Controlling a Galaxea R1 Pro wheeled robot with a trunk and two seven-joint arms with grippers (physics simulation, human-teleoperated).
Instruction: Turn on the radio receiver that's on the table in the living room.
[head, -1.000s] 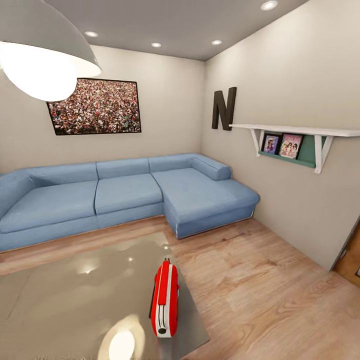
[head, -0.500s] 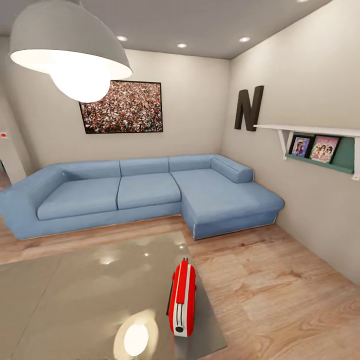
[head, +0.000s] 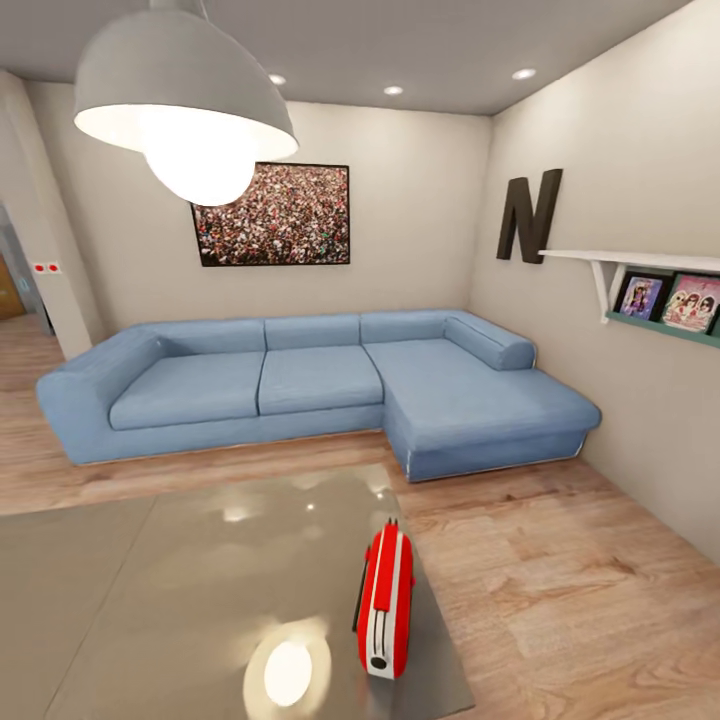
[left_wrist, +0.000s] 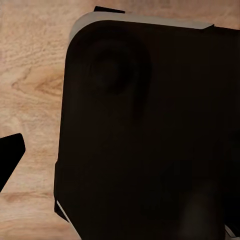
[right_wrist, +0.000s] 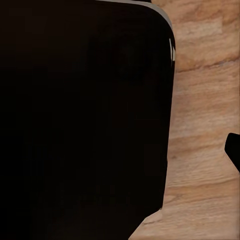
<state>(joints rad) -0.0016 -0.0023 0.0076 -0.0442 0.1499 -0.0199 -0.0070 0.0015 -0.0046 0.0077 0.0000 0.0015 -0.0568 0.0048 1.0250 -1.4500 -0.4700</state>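
Head view: living room, light wood floor (head: 560, 590), beige walls. Red radio receiver (head: 386, 612) with white stripes standing on edge on the table (head: 150, 600), near the table's right edge at the near corner, white end panel with dark knob facing the camera. Glossy grey-beige tabletop, bright lamp reflection just left of the radio. Blue L-shaped sofa (head: 300, 385) behind the table along the back wall, chaise part running along the right wall. Crowd photo (head: 272, 214) framed on the back wall above the sofa. Big dark letter N (head: 528, 216) on the right wall. White shelf (head: 640, 262) beside the N, pictures (head: 668, 298) standing under it on a green ledge. Large white pendant lamp (head: 185, 105) hanging at upper left, lit. Recessed ceiling lights on.

Left wrist view: large dark rounded block (left_wrist: 150, 130) close to the lens, wood floor (left_wrist: 30, 90) beside it. Small black tip at one edge, too little to identify. Left fingers: cannot tell whether apart or together.

Right wrist view: dark block (right_wrist: 80, 115) across most of the picture, wood floor (right_wrist: 205, 100) along one side. Small black shape at the edge, unclear. Right fingers: cannot tell whether apart or together.
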